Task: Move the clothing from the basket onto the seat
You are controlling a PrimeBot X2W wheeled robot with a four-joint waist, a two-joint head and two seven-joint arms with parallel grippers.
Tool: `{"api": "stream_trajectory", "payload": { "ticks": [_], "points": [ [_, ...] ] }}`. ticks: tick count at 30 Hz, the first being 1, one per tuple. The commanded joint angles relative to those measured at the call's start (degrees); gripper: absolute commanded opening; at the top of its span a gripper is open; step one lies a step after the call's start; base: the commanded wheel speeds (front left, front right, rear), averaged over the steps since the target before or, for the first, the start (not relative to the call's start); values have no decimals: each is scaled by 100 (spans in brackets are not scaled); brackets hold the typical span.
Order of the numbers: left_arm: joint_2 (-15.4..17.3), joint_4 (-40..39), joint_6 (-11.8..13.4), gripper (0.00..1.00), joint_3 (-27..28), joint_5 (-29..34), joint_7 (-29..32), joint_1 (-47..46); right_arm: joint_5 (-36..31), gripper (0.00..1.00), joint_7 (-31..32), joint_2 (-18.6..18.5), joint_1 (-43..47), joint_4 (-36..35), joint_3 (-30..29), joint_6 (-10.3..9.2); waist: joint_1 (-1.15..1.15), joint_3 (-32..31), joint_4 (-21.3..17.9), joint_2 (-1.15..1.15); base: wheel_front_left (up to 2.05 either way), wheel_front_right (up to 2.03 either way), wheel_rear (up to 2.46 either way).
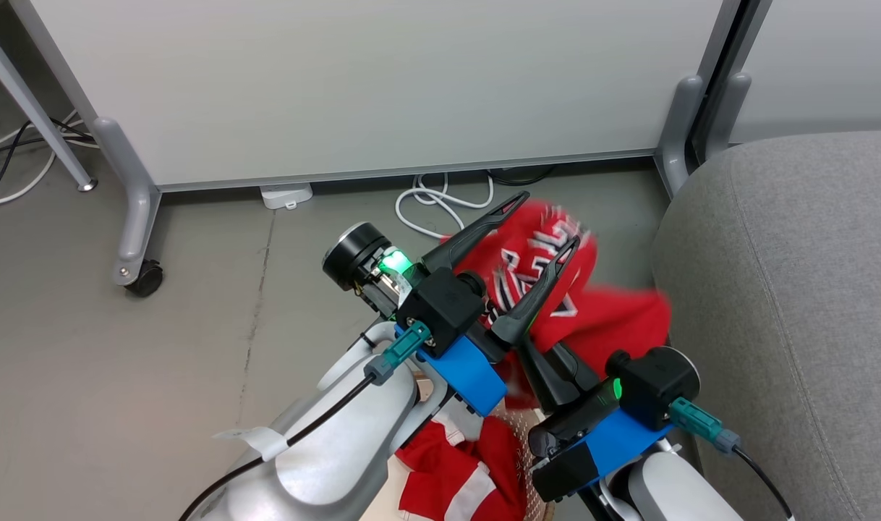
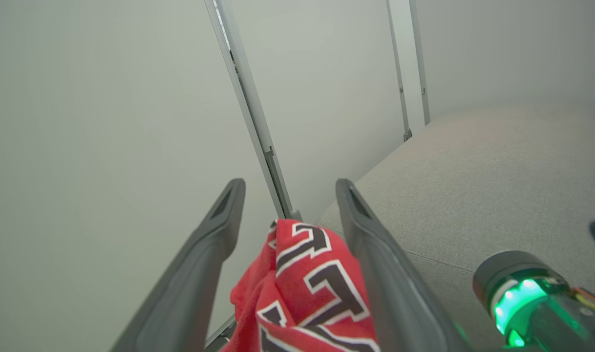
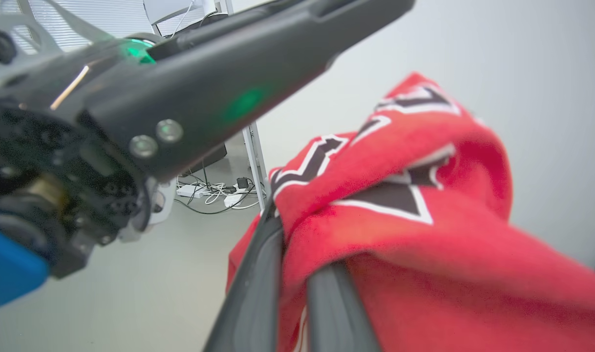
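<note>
A red garment with black-and-white block lettering (image 1: 556, 289) hangs in the air, blurred, just left of the grey seat (image 1: 788, 304). My left gripper (image 1: 545, 221) is open, and the lettered cloth (image 2: 302, 278) lies loose between its spread fingers. My right gripper (image 1: 534, 351) is shut on a fold of the same garment (image 3: 400, 220), with red cloth pinched between its fingers (image 3: 258, 283). More red clothing with white bands (image 1: 455, 470) lies below in the basket (image 1: 525, 422), which is mostly hidden by my arms.
A pale partition panel (image 1: 382, 87) on wheeled feet (image 1: 144, 278) stands ahead, with white cables (image 1: 433, 202) on the floor at its base. A metal table leg (image 1: 35, 108) is at the far left. Bare grey floor (image 1: 194, 304) lies to the left.
</note>
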Motion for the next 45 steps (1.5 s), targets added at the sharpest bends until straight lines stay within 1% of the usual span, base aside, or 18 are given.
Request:
{"api": "stream_trajectory", "payload": {
  "ticks": [1,10,17,28,45],
  "points": [
    [-10,15,37,100,38,41,-16,42,-7,0,-4,-17,10,-18,-28,3,0,12,4,0,0,0,0],
    [28,-22,34,100,87,65,-16,51,31,0,-4,-17,34,-9,-162,3,0,73,-31,0,0,0,0],
    [87,-11,25,100,65,56,-16,61,-51,0,-4,-17,7,-32,-368,3,0,210,-216,0,0,0,0],
    [158,-9,-6,100,-63,74,-16,-62,-191,0,-5,-17,-119,-137,-983,3,0,555,-672,0,0,0,0],
    [283,12,-31,100,-303,74,-16,-45,-378,0,-5,-12,11,-322,-1985,3,0,852,-1547,0,0,0,0]
  ]
}}
